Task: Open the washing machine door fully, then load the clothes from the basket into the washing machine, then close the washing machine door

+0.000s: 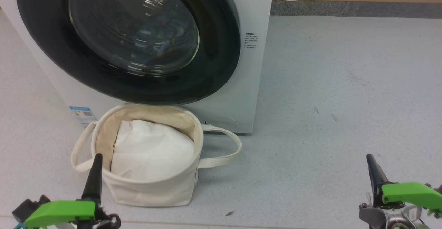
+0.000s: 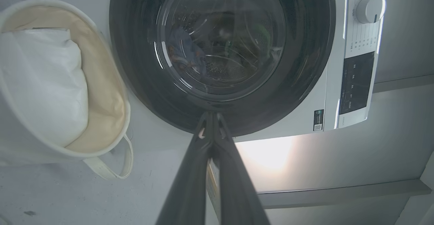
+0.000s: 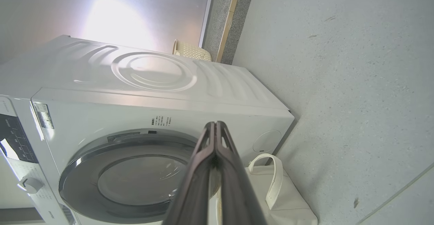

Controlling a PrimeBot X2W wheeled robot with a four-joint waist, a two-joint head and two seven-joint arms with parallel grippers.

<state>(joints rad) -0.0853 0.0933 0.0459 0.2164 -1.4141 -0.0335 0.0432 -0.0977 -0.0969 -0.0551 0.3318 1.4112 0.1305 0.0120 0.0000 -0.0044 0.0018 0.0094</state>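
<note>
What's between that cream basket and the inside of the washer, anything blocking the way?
Yes: the washing machine door looks shut, its black rim and glass covering the opening just above the basket. Blue printed clothes already show behind the glass; the basket holds a white cloth.

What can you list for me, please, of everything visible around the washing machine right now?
washing machine: one, white, on the floor facing the robot.
washing machine door: one, black rim, clear glass, shut.
clothes: count unclear, light blue with orange print, behind the door glass.
basket: one, cream, on the floor before the machine.
white cloth: one, white, in the basket.
label sticker: one, blue, machine's lower front corner.
dial: one, white, on the control panel.
woven container: one, cream, behind the machine.
left end effector: one, dark fingers, shut, by the basket's rim.
right end effector: one, dark fingers, shut, over the floor.
</note>
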